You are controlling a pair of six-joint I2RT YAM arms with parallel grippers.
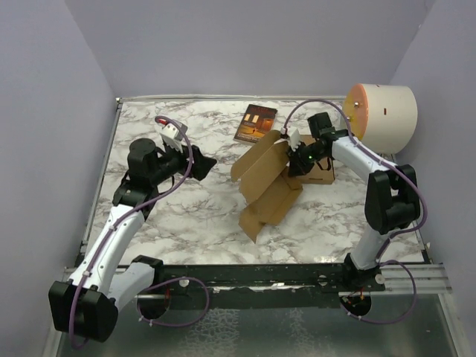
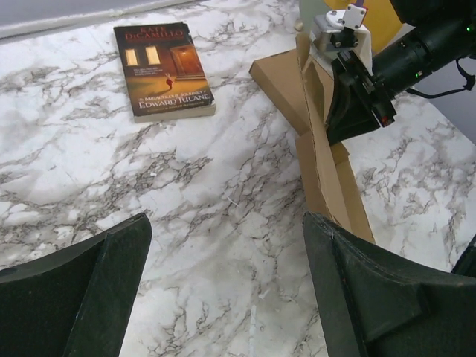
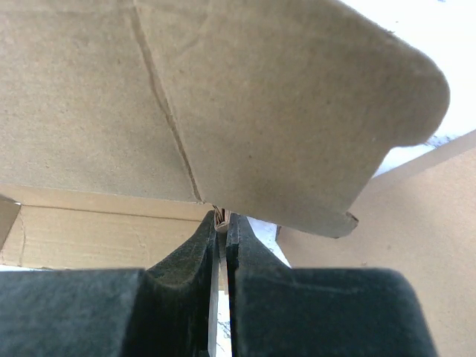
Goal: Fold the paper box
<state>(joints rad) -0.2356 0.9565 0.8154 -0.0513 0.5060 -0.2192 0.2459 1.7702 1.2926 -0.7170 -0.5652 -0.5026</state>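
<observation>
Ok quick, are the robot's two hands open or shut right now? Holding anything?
Left gripper: open, holding nothing.
Right gripper: shut, pinching an edge of the paper box.

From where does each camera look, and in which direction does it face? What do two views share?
Top external: above and behind the arm bases, looking down at the table; both arms show.
Left wrist: on the left arm, looking across toward the paper box and book; open left gripper at the bottom.
Right wrist: on the right arm, close against the box; right gripper shut on its edge.
Shared: top and left wrist both show the book.
</observation>
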